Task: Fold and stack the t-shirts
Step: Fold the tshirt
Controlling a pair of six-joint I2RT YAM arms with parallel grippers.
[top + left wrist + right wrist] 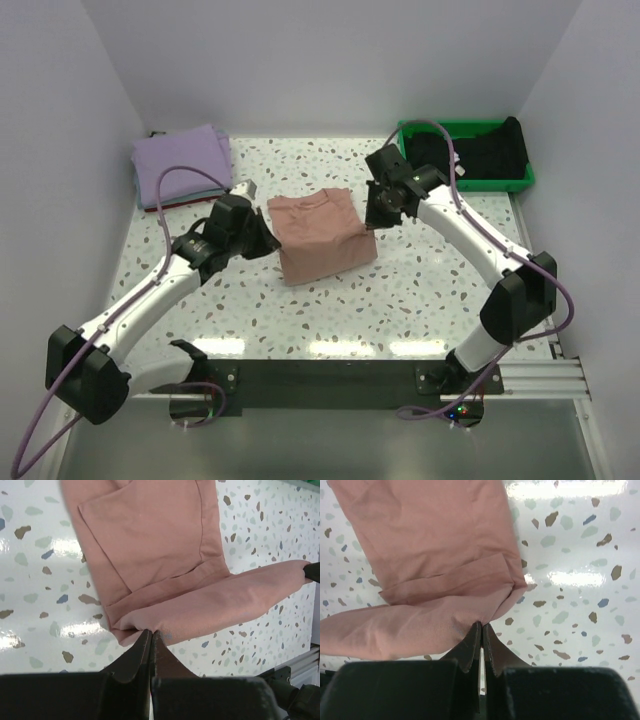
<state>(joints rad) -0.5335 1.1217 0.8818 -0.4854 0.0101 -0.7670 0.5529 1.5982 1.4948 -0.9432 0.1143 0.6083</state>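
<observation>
Two corners of the soft salmon-pink cloth t-shirt [322,235] are clamped, left gripper [151,636] & right gripper [481,628] closed on fabric; prob light, limp, so corner holds suit.

both arms [140,300] have white links, black joints, looping purple cables [160,190] and a dark gripper [151,635]

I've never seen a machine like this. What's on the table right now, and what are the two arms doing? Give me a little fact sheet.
Centre of table: salmon-pink t-shirt, partly folded
Left gripper: shut, pinching the pink shirt's left edge
Right gripper: shut, pinching its right edge
Far left corner: lavender t-shirt, folded
Far right corner: green tray holding black t-shirt
Surface: speckled white table
</observation>
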